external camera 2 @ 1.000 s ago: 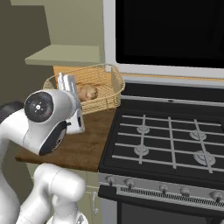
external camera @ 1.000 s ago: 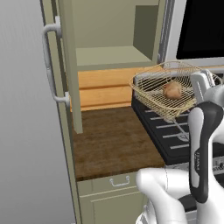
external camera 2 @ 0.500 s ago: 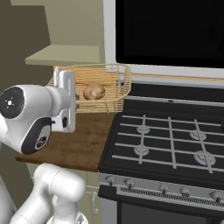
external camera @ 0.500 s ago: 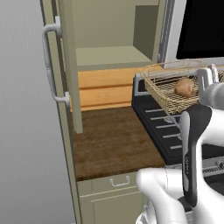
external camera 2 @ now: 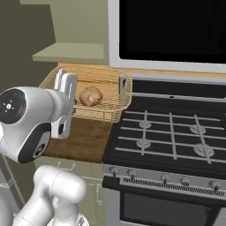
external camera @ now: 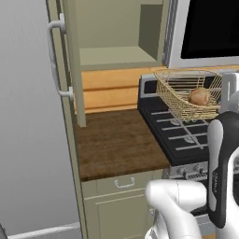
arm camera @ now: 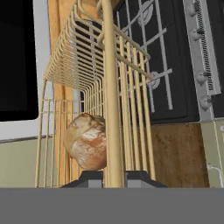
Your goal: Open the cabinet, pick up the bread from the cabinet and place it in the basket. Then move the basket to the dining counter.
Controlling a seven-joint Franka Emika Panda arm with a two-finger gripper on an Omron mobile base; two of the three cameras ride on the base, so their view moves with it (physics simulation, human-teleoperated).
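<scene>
— From the left base view, what do we see?
— The golden wire-mesh basket [external camera: 189, 95] is in the air above the stove [external camera: 186, 135], the round brown bread [external camera: 199, 96] inside; our arm cuts off its right side.
— The right base view?
— The hand hides the basket's left end.
— The hand view?
— Our gripper [arm camera: 114, 176] is clamped on the basket's rim wire, bread beside it.

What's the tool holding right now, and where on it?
The tool is shut on the basket, gripping its rim wire between the fingertips. The bread sits inside, and the basket is lifted above the stove.
</scene>
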